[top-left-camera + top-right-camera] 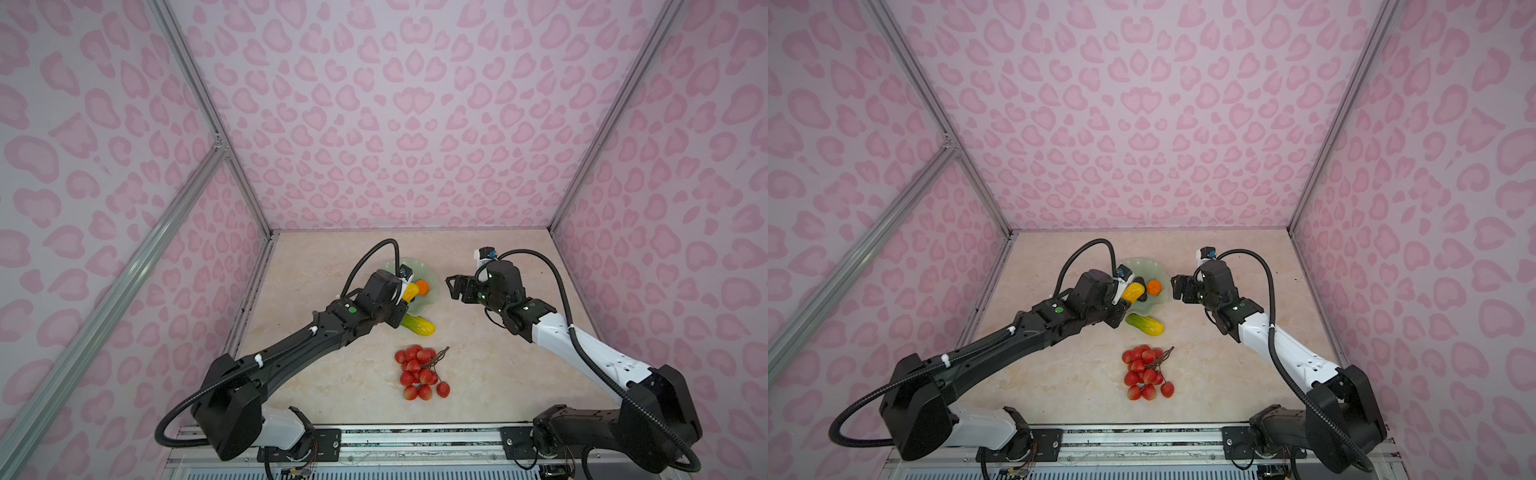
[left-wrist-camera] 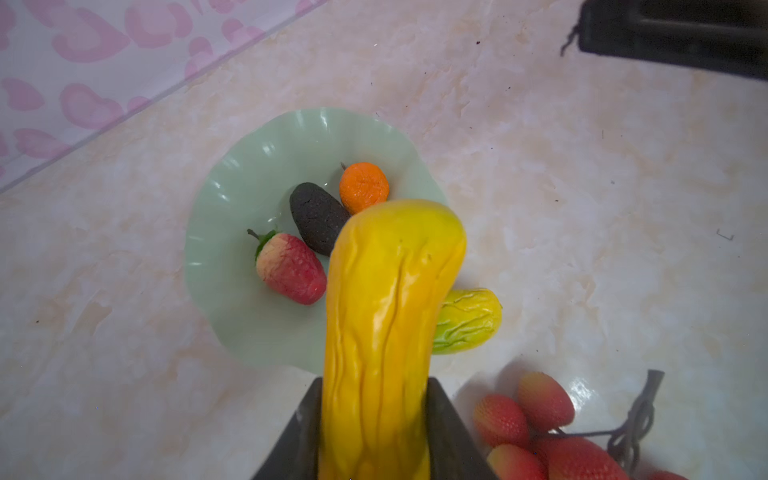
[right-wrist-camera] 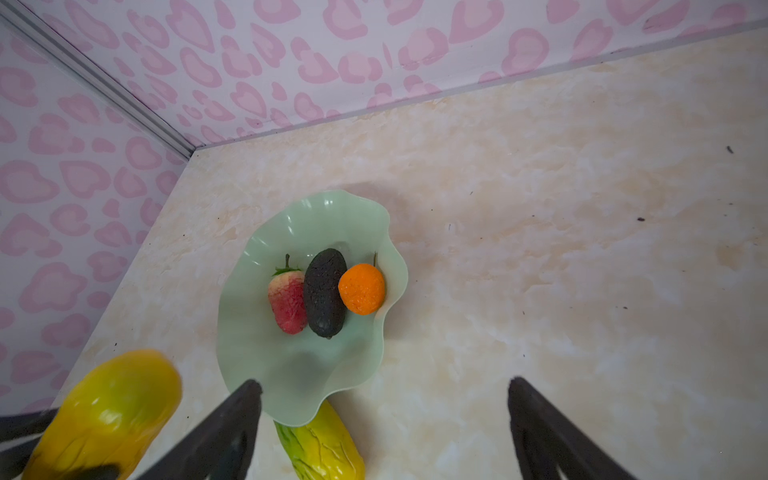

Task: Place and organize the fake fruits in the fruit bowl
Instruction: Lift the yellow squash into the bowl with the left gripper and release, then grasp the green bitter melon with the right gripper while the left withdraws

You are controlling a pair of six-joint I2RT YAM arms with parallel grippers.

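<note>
Clamped in the left claw (image 2: 374, 388), whose jaws are partly closed on it, the yellow-orange oblong (image 2: 386, 299) is held out above the fruit bowl (image 2: 224, 249). The right claw (image 3: 384, 384) is held wide open and empty beside the bowl, its arm bent.

Fruit bowl (image 2: 232, 216): pale mint green, glossy, with white glints along its ribbed rim.
Orange (image 2: 363, 185): bright orange, finely pebbled.
Avocado (image 2: 318, 218): charcoal black, speckled.
Strawberry (image 2: 291, 270): pink-red fading to cream at the shoulder, with a green leaf cap.
Yellow-orange oblong fruit (image 2: 386, 311): golden yellow deepening to orange along one flank, creased.
Green-yellow oblong fruit (image 2: 467, 322): lime green at one end, yellow at the other, with pale veins.
Bunch of berries (image 1: 419, 372): red and dimpled, on a brown stem.
Table (image 1: 498, 374): cream marble effect with peach clouding.
Walls (image 1: 395, 124): pale lilac with pink leopard-style blotches.
My jaws: black.
</note>
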